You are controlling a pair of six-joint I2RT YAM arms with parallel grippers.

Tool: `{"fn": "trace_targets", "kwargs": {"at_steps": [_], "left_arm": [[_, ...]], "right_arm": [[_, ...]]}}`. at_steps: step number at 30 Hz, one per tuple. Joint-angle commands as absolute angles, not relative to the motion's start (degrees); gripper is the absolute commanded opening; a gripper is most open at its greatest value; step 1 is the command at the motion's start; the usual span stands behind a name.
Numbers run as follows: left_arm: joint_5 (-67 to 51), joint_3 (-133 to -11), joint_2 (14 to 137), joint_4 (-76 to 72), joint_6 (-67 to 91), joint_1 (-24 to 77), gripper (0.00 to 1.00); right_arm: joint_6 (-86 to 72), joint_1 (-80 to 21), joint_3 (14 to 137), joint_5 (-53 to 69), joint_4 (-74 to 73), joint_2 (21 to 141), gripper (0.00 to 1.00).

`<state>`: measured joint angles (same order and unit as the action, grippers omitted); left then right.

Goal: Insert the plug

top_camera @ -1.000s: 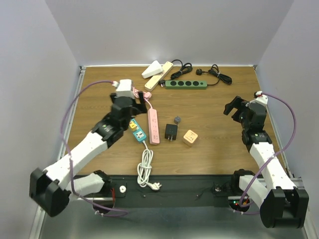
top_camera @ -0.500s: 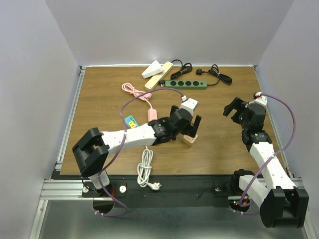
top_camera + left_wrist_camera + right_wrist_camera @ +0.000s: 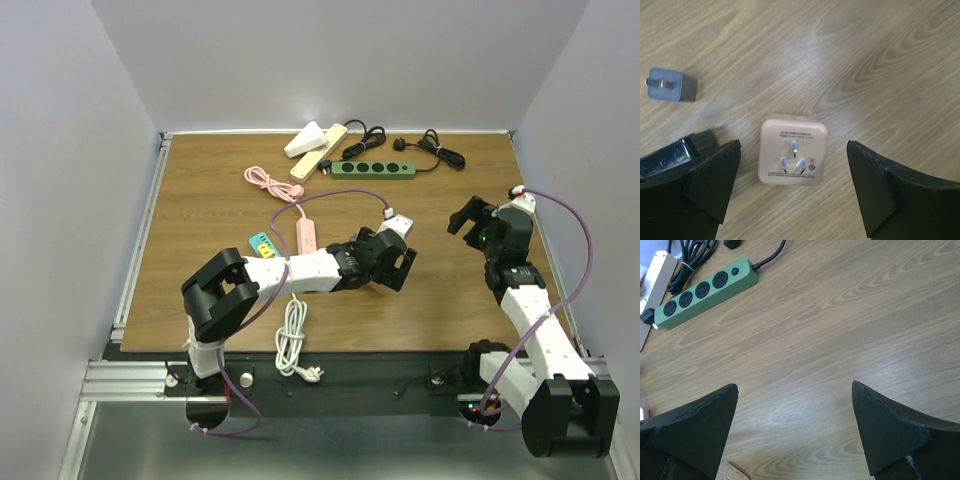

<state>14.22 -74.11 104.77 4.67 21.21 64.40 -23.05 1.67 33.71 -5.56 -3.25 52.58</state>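
Observation:
A peach cube plug (image 3: 792, 156) lies on the wooden table with its three prongs facing up. My left gripper (image 3: 795, 187) is open and hangs right above it, with one finger on each side and neither touching. In the top view the left gripper (image 3: 393, 270) covers the plug at the table's middle. A pink power strip (image 3: 307, 235) lies just left of it. A green power strip (image 3: 373, 170) lies at the back and also shows in the right wrist view (image 3: 705, 292). My right gripper (image 3: 470, 215) is open and empty at the right, above bare wood (image 3: 795, 430).
A small grey adapter (image 3: 671, 85) and a black adapter (image 3: 670, 156) lie left of the plug. A teal strip (image 3: 262, 243), a coiled white cable (image 3: 291, 340), a cream strip (image 3: 320, 150) and black cables (image 3: 430, 150) are also on the table.
My left arm has swung from the table's left side to the middle and now sits over the peach plug. The right arm has not moved.

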Motion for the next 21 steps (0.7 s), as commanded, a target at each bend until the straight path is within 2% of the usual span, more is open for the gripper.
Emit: {"fn": "trace_targets", "kwargs": {"at_steps": [1,8,12,15,21], "left_arm": [[17.57,-76.82,104.59,7.29,22.24,65.04,0.99],[14.33,-75.68,106.0,6.33,20.66,65.04,0.96],[12.92,-74.27,106.08,5.98,20.13,65.04,0.87],[10.82,-73.13,106.17,4.84,19.95,64.86,0.72],[9.93,-72.16,107.05,4.13,19.86,64.51,0.72]], "right_arm": [[-23.82,1.32,36.12,-5.1,-2.81,51.77,1.0],[-23.82,1.32,36.12,-4.57,-3.08,51.5,1.0],[-23.82,1.32,36.47,-3.96,-3.34,51.07,1.0],[-23.38,1.32,36.74,-2.73,-3.51,50.89,1.0],[-22.59,1.32,37.27,-0.44,-3.95,50.45,1.0]]}}
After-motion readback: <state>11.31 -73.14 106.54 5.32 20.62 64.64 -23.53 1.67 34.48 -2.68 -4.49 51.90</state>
